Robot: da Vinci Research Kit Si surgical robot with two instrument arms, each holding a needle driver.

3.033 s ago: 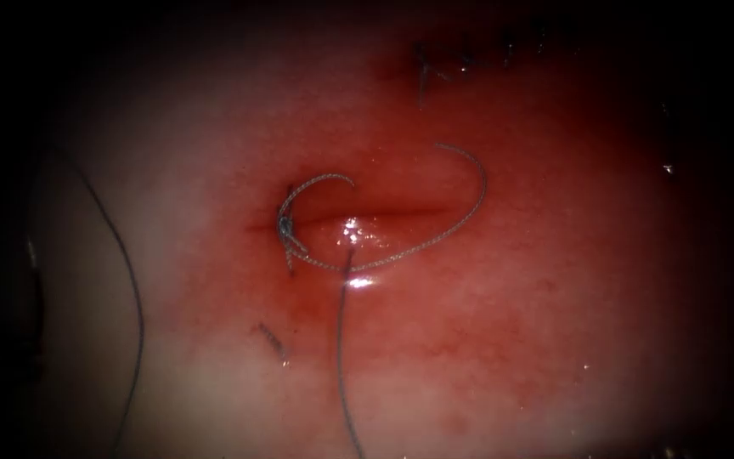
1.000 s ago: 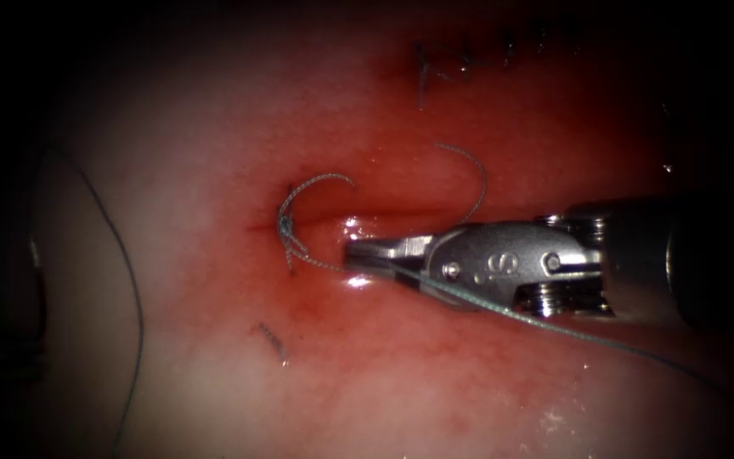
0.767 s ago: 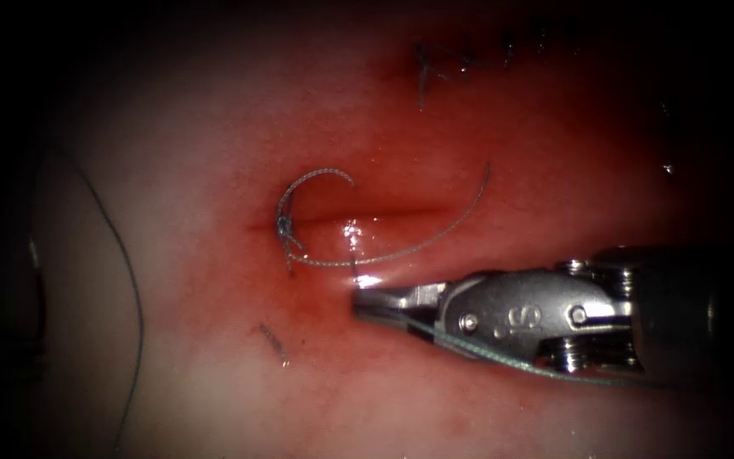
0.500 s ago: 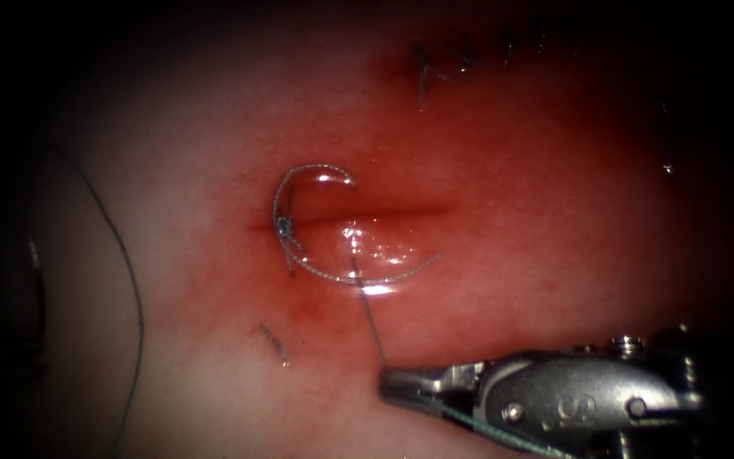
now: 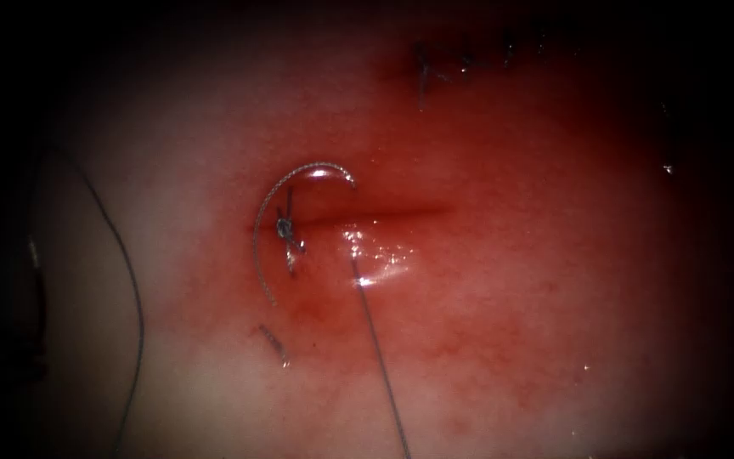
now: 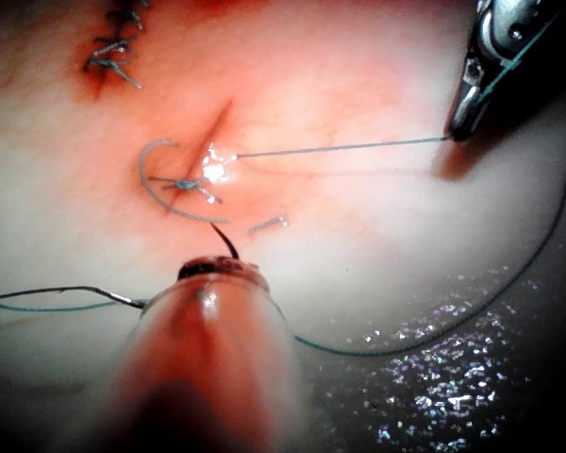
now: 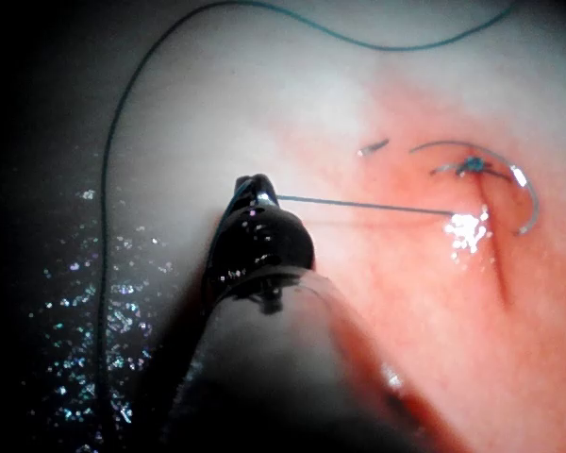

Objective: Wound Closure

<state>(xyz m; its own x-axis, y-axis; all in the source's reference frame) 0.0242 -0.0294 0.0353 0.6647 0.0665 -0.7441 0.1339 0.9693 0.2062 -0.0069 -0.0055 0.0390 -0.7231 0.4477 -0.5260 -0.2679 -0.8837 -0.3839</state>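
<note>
The right tool (image 6: 456, 127) is closed on the thread (image 5: 375, 340), which is held taut in a straight line from its exit point just below the cut (image 5: 401, 211) in the tissue (image 5: 511, 323). Compared with the earlier pictures, the wide loop that lay across the cut has been drawn in. The pull is best continued evenly along the line of the thread, not across it, so that the exit point is not torn. Tension should be kept low enough that the knot (image 5: 284, 226) at the cut's left end is not lifted. The long axis of the taut thread runs in the endoscope view from the cut downward and slightly to the right. A loose tail (image 5: 258, 246) is left curving around the knot on its left. At the tip of the left tool (image 6: 222, 272) a short dark curved piece is seen, judged to be the needle (image 6: 224, 241), clear of the tissue and pointing toward the cut. It is gripped there.
</note>
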